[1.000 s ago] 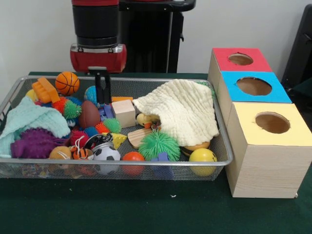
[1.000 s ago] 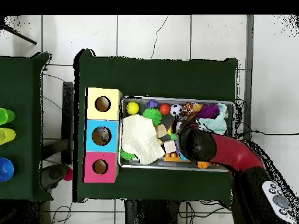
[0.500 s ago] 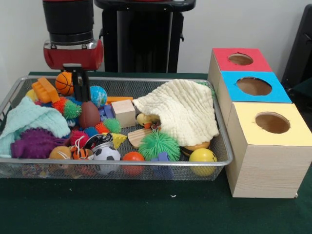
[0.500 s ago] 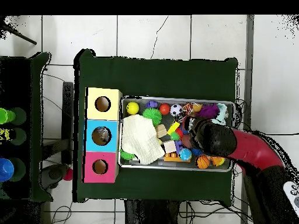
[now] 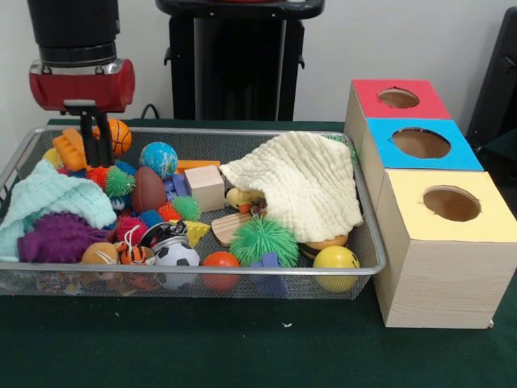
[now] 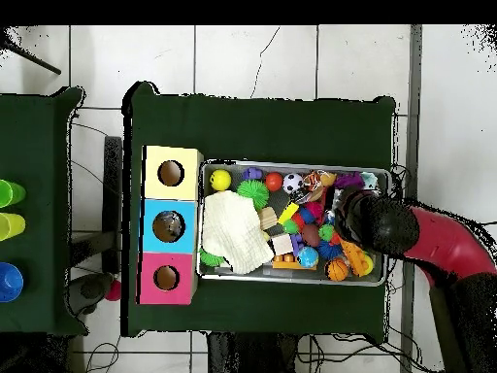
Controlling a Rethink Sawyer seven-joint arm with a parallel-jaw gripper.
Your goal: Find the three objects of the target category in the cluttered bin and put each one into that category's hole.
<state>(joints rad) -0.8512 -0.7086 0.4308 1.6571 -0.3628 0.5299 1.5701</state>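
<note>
**One metal candidate in sight, gripper moving away from it**

One silvery item shows in the front view: a small tin can [image 5: 164, 234] in the cluttered bin [image 5: 242, 272], near the front rim, touching the soccer ball [image 5: 177, 256]. It appears to lie tipped with its mouth up toward the camera, though its axis isn't clear.

The gripper [image 5: 95, 159] hangs at the bin's far-left corner, beside the orange basketball [image 5: 119, 136]. Can't tell whether the jaws are apart or together. Nothing seems held.

From the gripper the can lies at about 4–5 o'clock. The blue-top hole [image 5: 421, 143] is at 3 o'clock, across the whole bin.

The other two metal items aren't visible. They may be under the cream cloth [image 5: 303, 186].
</note>
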